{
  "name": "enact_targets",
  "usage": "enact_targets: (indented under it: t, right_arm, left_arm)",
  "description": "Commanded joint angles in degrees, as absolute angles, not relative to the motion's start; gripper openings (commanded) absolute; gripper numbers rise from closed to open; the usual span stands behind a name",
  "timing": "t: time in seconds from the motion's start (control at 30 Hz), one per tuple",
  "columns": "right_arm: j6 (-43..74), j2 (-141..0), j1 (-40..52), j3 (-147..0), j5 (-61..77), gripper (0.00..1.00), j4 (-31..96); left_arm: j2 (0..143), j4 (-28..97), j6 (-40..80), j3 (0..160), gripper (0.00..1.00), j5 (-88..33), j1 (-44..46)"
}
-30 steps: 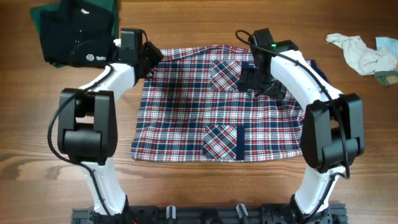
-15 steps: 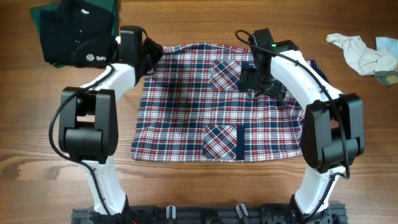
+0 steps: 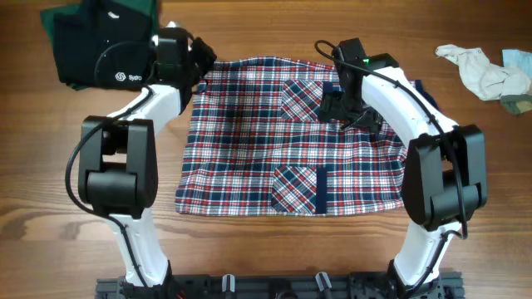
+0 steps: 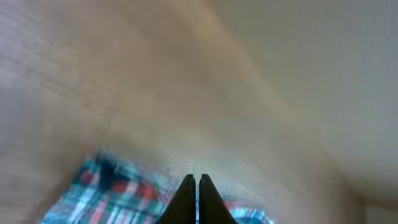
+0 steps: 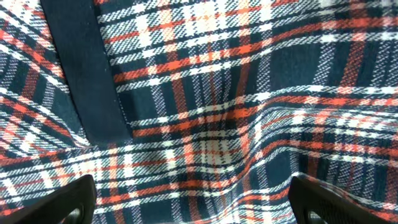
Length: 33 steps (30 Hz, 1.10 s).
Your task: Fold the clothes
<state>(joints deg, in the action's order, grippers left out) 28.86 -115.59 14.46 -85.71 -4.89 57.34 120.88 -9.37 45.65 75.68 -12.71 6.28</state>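
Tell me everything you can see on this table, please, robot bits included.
Plaid shirt: one, red, white and navy, spread flat mid-table.
Black garment: one, black with a small white logo, far left corner.
Green cloth: one, dark green, peeking out from under the black garment.
Small cloth: one, off-white and pale green, crumpled at the far right.
Table: one, brown wood, under everything.
Left gripper: one, black, shut at the shirt's far left corner; whether it pinches fabric is unclear.
Right gripper: one, black, open, just above the shirt near its far pocket.
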Motion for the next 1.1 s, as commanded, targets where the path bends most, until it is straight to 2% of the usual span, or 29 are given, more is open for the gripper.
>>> enact_targets:
  t: [0.0, 0.1, 0.2, 0.33, 0.6, 0.7, 1.07]
  right_arm:
    - [28.47, -114.41, 14.37, -85.41, -3.97, 1.00, 56.71]
    - [27.68, -114.41, 14.37, -85.41, -3.97, 1.00, 55.94]
    - [27.00, -114.41, 14.37, -85.41, -3.95, 1.00, 55.70]
    - [27.00, -114.43, 14.37, -85.41, -3.03, 1.00, 55.02]
    - [26.96, -114.41, 14.37, -85.41, -2.44, 1.00, 55.81]
    - [27.00, -114.41, 14.39, -85.41, -2.42, 1.00, 55.81]
    - [26.96, -114.43, 14.39, -85.41, -2.46, 1.00, 56.27]
  left_arm:
    - [118.26, -0.86, 40.07, 76.01, 0.04, -16.53, 6.26]
    - [114.10, 7.57, 29.93, 75.99, 0.04, -16.19, 6.26]
    - [109.69, 11.27, 25.65, 75.99, 0.04, -14.52, 6.63]
    - [110.54, 10.98, 22.98, 75.99, 0.04, -13.93, 8.86]
    - [115.81, 6.48, 12.69, 76.14, 0.04, -3.62, 13.67]
    - [118.43, 3.49, 12.12, 77.12, 0.04, -1.56, 13.61]
    - [125.80, 4.25, 12.38, 82.85, 0.04, -1.58, 13.61]
